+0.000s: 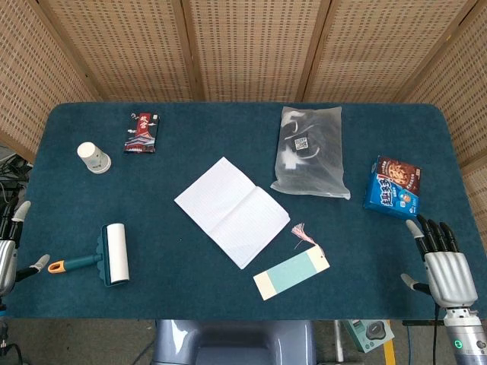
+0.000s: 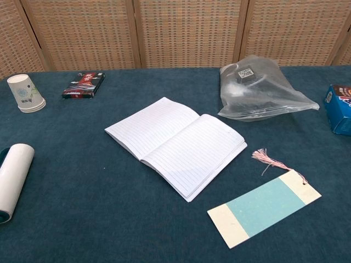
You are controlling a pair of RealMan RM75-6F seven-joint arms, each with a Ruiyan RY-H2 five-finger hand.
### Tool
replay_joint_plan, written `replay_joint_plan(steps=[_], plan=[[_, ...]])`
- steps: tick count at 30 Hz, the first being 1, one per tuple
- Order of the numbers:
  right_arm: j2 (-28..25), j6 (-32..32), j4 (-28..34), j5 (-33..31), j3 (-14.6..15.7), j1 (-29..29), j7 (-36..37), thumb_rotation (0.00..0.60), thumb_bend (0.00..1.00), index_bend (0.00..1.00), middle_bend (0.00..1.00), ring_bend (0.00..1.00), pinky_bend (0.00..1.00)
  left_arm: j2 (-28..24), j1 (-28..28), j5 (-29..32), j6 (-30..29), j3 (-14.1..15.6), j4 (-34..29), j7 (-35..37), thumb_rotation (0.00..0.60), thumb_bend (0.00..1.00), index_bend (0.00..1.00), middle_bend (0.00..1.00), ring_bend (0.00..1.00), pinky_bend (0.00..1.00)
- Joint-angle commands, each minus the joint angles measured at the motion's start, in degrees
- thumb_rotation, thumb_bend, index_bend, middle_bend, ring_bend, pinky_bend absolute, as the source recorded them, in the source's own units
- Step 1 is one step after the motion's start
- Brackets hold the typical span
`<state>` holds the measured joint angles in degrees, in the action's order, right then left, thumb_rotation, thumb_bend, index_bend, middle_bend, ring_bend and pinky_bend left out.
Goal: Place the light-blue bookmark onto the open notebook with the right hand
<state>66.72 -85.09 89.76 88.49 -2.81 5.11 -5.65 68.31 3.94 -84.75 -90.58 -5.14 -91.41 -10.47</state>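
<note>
The light-blue bookmark (image 1: 291,274) (image 2: 265,207), with cream ends and a pink tassel, lies flat on the blue cloth just in front and to the right of the open notebook (image 1: 232,211) (image 2: 176,143). The notebook lies open with blank lined pages near the table's middle. My right hand (image 1: 442,265) hovers over the table's front right corner, fingers spread, holding nothing, well to the right of the bookmark. My left hand (image 1: 11,245) shows only partly at the left edge, fingers apart and empty. Neither hand appears in the chest view.
A clear plastic bag (image 1: 311,152) with dark contents lies behind the notebook to the right. A blue snack box (image 1: 393,187) sits at the right. A lint roller (image 1: 109,255), a paper cup (image 1: 93,157) and a red-black packet (image 1: 142,132) occupy the left side.
</note>
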Motion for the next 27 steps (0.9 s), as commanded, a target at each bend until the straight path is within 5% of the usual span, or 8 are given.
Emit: replay_joint_plan(steps=[1,27], plan=[[0.2,0.1,-0.1,0.0,0.1,0.1,-0.3,0.6,0.13,0.0,0.0,0.0,0.02,0.0,0.0,0.0,0.0,-0.1,0.1,0.1,0.6,0.12,0.0,0.0,0.0,0.0],[0.7,-1.9,-1.5,3.1,0.6,0.0,2.1,0.6,0.12,0.01,0.0,0.0,0.02,-0.6,-0.2,-0.4,0.4,0.6,-0.4,0.5,0.6,0.12,0.0,0.0,0.0,0.0]])
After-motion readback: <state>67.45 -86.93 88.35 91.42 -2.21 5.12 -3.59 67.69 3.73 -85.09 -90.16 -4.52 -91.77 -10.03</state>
